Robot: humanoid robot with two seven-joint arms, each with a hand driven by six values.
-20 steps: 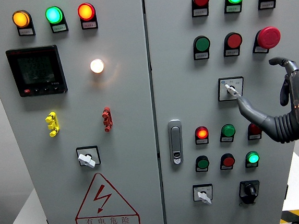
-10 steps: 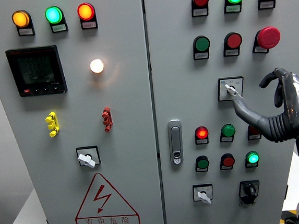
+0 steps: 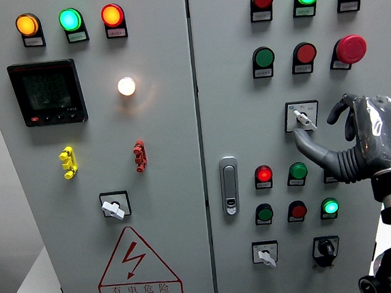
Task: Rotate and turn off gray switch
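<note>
The gray rotary switch (image 3: 302,117) sits in a square plate on the right cabinet door, its white-gray knob pointing up-left. My right hand (image 3: 313,125) comes in from the right edge and hovers just right of and below it. The thumb tip (image 3: 299,136) lies just under the knob, close to its plate. The other fingers (image 3: 335,109) curl in from the right, a little apart from the knob. Nothing is grasped. My left arm does not show.
Two similar gray switches sit at the left door (image 3: 113,207) and lower right (image 3: 265,255), beside a black selector (image 3: 326,248). Lit lamps and buttons surround the switch; a red mushroom button (image 3: 351,48) is above the hand. The door handle (image 3: 230,185) is at centre.
My right hand has slid left toward the switch. Its raised fingers have curled down and inward, and the thumb has dropped from the knob to just below it.
</note>
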